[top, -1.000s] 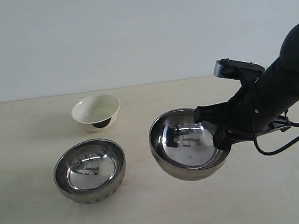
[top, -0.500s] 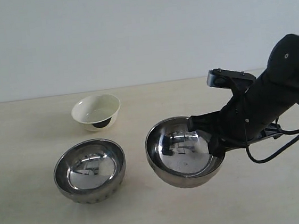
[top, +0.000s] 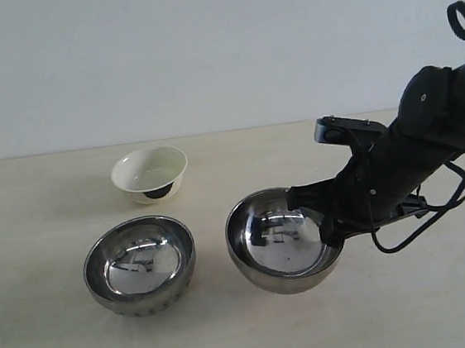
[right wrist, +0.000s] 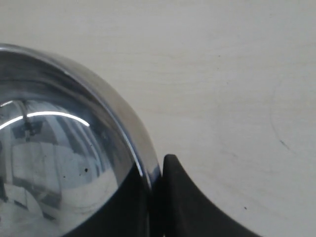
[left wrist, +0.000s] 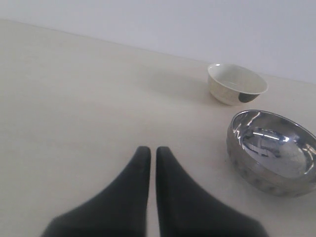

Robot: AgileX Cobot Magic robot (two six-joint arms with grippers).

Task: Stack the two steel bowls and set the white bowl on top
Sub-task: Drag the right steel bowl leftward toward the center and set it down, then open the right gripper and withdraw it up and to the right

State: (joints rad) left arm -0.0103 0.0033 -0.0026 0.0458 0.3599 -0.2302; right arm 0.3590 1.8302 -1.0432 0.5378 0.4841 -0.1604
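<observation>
My right gripper [top: 327,214] is shut on the right rim of one steel bowl [top: 283,247], with one finger inside and one outside. That bowl tips toward the camera, low over the table near the middle. In the right wrist view the fingers [right wrist: 173,197] pinch the steel bowl's [right wrist: 54,148] thin wall. The other steel bowl [top: 140,264] rests on the table to the left, a short gap away. The white bowl [top: 150,173] with its black mark stands behind it. The left wrist view shows my left gripper [left wrist: 149,150] shut on nothing, with the white bowl [left wrist: 236,85] and the resting steel bowl [left wrist: 271,150] off to one side.
The pale wooden table [top: 51,343] runs across the view to a plain white wall behind. A black cable [top: 425,224] loops from the right arm over the table.
The right arm has carried the held steel bowl a little left and lower, closer to the resting steel bowl. The other two bowls have not moved.
</observation>
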